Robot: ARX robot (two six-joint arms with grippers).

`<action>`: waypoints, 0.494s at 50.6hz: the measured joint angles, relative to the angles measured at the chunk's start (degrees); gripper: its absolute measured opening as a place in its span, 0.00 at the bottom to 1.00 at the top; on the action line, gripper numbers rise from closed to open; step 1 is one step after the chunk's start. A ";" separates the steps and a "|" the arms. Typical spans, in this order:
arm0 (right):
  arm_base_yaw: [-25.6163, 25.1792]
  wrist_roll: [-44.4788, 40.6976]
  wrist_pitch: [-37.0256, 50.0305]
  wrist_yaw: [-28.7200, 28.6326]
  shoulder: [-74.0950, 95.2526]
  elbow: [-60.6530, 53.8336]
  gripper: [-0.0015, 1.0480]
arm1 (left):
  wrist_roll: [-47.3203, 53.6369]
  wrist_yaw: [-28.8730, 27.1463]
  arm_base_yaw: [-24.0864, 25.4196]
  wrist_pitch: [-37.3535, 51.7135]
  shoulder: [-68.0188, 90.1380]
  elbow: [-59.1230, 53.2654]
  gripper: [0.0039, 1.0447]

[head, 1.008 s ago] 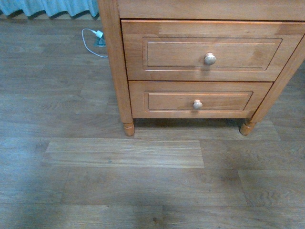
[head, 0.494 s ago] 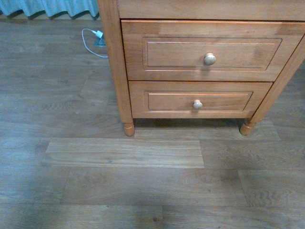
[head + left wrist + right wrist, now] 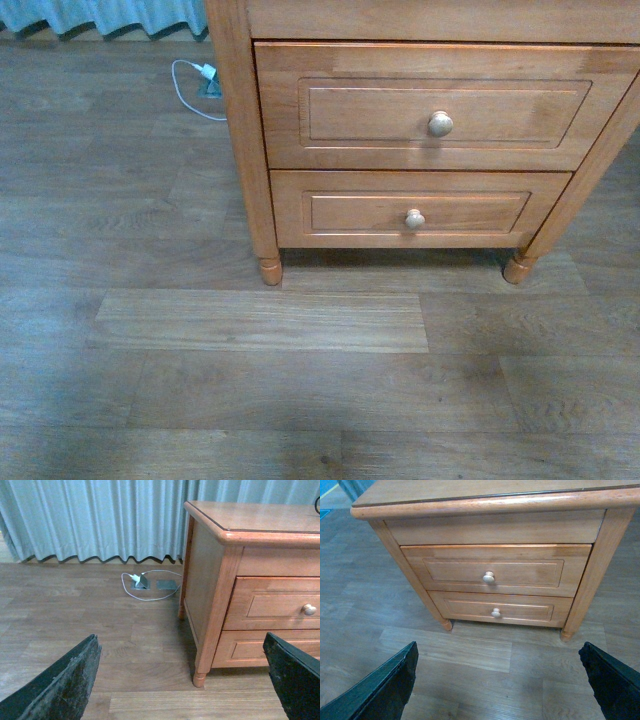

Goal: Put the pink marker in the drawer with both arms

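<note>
Showing no readable writing, the drawer (image 3: 440, 105) sits closed.

Left gripper (image 3: 182, 680): jaws spread wide, ridged black fingers (image 3: 60, 685) at lower left and lower right of its wrist frame, nothing between | Right gripper (image 3: 500, 682): jaws spread wide, fingers (image 3: 382, 687) at both lower corners, nothing held | Front view: neither arm visible

White cable (image 3: 190, 88), curtain (image 3: 95, 517), smaller drawer (image 3: 415, 210)
</note>
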 joint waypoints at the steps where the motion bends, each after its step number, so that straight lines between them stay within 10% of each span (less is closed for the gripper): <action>1: 0.00 0.00 0.00 0.00 0.00 0.00 0.92 | 0.00 0.00 0.00 0.00 0.00 0.00 0.94; 8: 0.02 -0.09 0.13 0.26 -0.04 -0.07 0.92 | 0.00 0.00 0.00 0.00 0.00 0.00 0.94; 15: 2.03 -3.06 25.51 17.44 -5.64 -12.17 0.68 | 0.00 -0.02 0.00 0.00 0.00 0.00 0.94; 25: -3.10 -3.89 30.23 13.11 -10.51 -19.02 0.35 | 0.00 -0.07 0.00 0.00 0.00 0.00 0.94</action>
